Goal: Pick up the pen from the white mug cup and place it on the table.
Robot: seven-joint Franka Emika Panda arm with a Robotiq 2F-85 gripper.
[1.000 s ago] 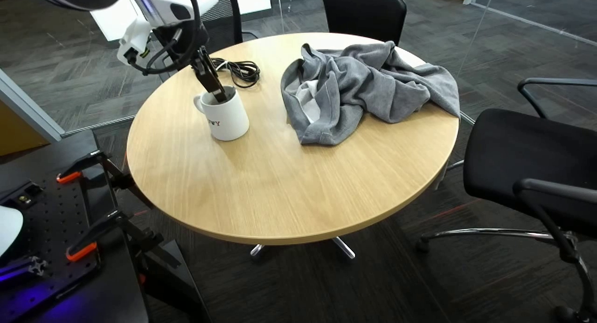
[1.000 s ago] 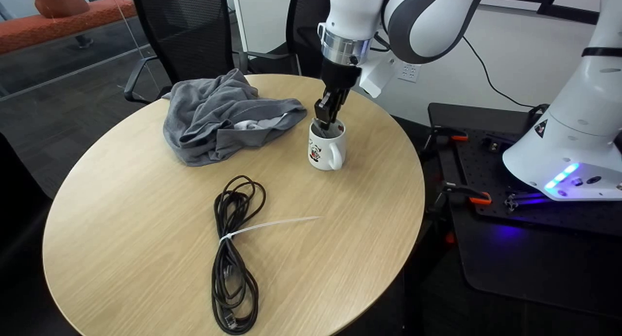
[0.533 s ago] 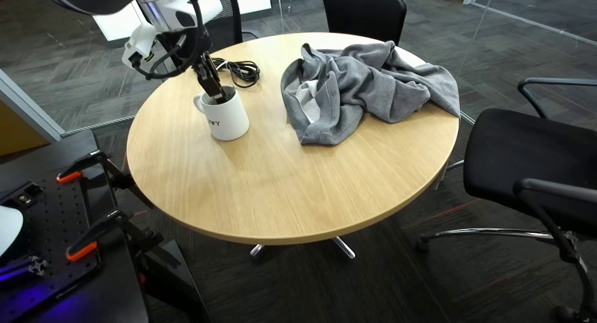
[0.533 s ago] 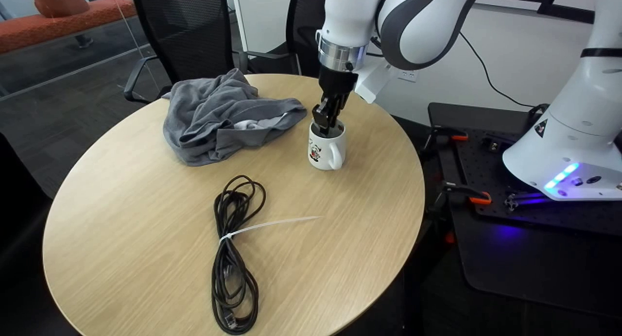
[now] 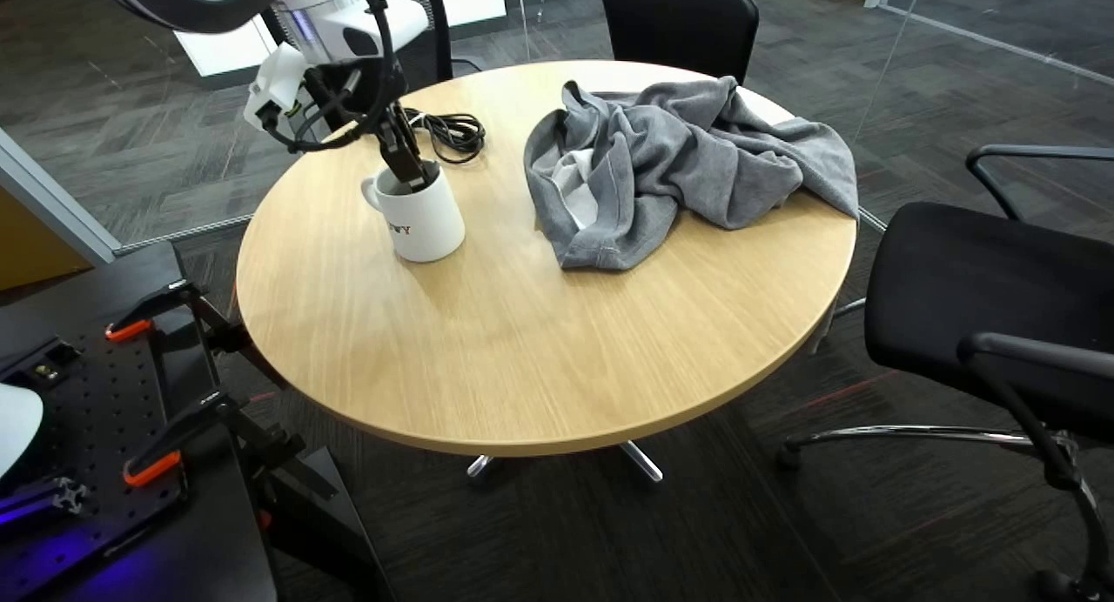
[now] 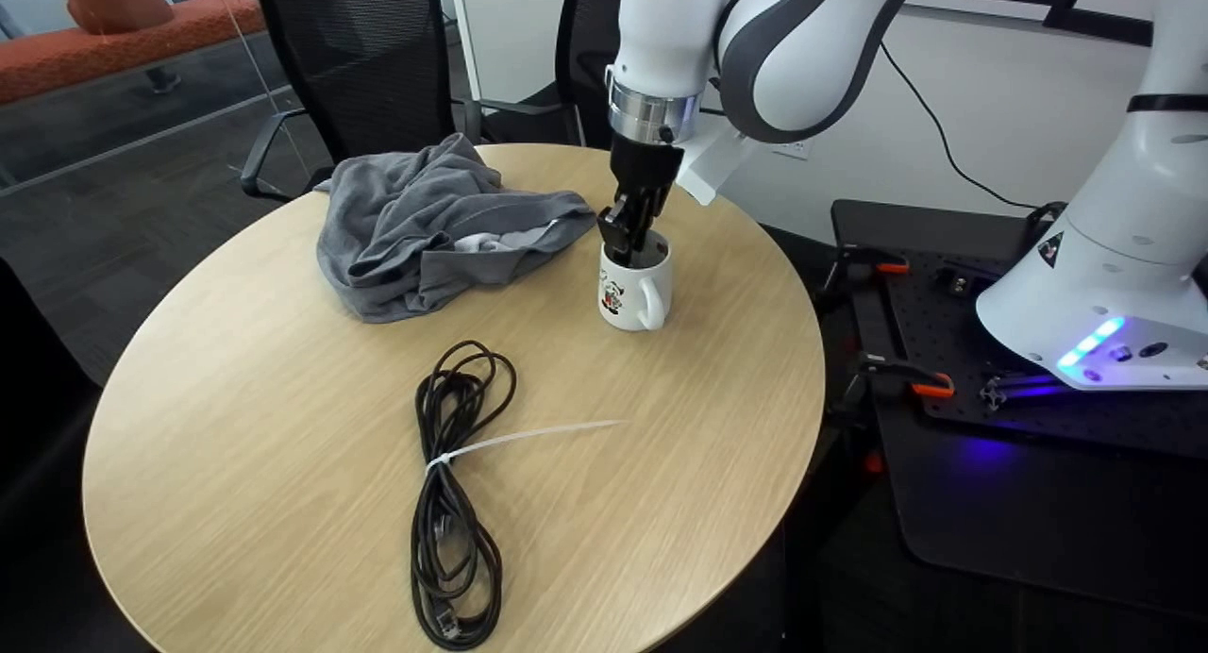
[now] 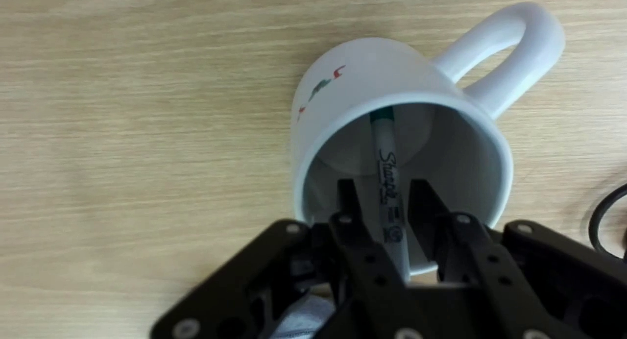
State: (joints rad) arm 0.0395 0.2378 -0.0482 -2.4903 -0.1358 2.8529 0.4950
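Note:
The white mug (image 5: 426, 224) stands upright on the round wooden table (image 5: 540, 350); it also shows in an exterior view (image 6: 630, 293) and in the wrist view (image 7: 362, 74). The pen (image 7: 388, 167), a white Sharpie marker with a green end, leans inside the mug with its green end at the bottom. My gripper (image 7: 383, 186) is open, with its fingertips inside the mug's mouth, one on each side of the pen. A gap shows between the pen and each finger. In both exterior views my gripper (image 5: 418, 183) (image 6: 627, 249) dips into the mug and the pen is hidden.
A crumpled grey cloth (image 5: 670, 158) lies on the table beside the mug. A coiled black cable (image 6: 453, 502) with a white tie lies on the table too. Chairs (image 5: 683, 19) stand around the table. The mug's handle (image 7: 509, 60) sticks out to one side.
The arm has moved right in an exterior view and left in the opposite one, and slightly down, so the fingers sit a little deeper in the mug. The mug has not moved.

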